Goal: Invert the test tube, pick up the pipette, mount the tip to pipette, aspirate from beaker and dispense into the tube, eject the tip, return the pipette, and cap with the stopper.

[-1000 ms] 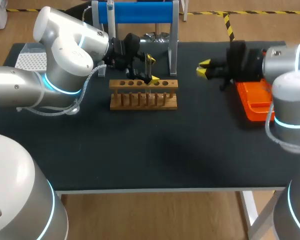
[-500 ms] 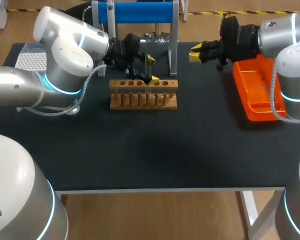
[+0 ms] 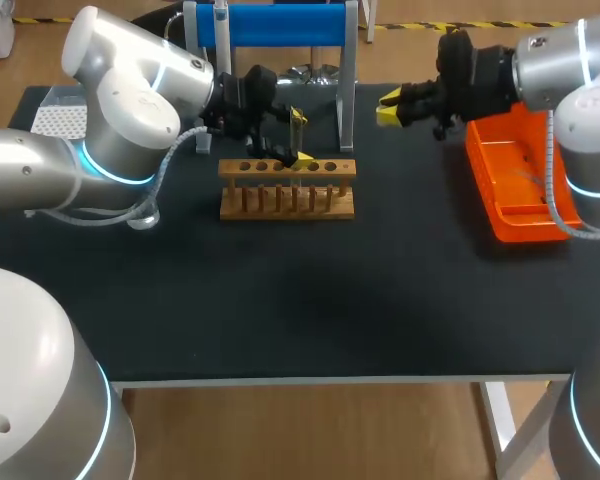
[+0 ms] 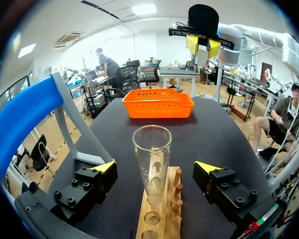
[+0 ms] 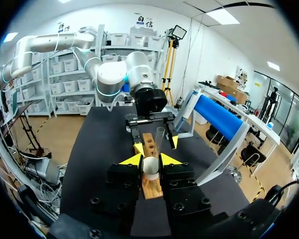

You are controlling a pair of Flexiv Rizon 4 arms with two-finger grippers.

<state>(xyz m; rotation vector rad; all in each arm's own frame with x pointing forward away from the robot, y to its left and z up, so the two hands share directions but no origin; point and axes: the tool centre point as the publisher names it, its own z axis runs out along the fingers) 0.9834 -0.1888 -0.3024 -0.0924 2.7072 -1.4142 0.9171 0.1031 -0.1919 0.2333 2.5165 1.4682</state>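
On the dark table (image 3: 280, 300) the wooden rack (image 3: 287, 200) stands nearest, its row of holes running across the head view; the test tube (image 4: 152, 149) stands upright in one of the rack's middle holes, mouth upward, clear and seemingly empty; the left gripper (image 4: 156, 167) sits around it with its fingers spread wide, one yellow tip on each side and neither touching the glass, so it has hold of nothing; in the head view this gripper (image 3: 300, 138) hangs just over the rack's back edge; behind it stands the blue stand (image 3: 270, 25) on grey legs, and off beside the left arm lies a white perforated box (image 3: 58, 122); across the table, well apart from the rack, the right gripper (image 3: 387, 108) hovers above the surface, pointing toward the rack; its wrist view shows the fingers drawn close, pinching a small white stopper (image 5: 150, 167) from both sides between the yellow tips; just beside that gripper lies the orange tray (image 3: 515, 190), set lengthwise along the table's right side.
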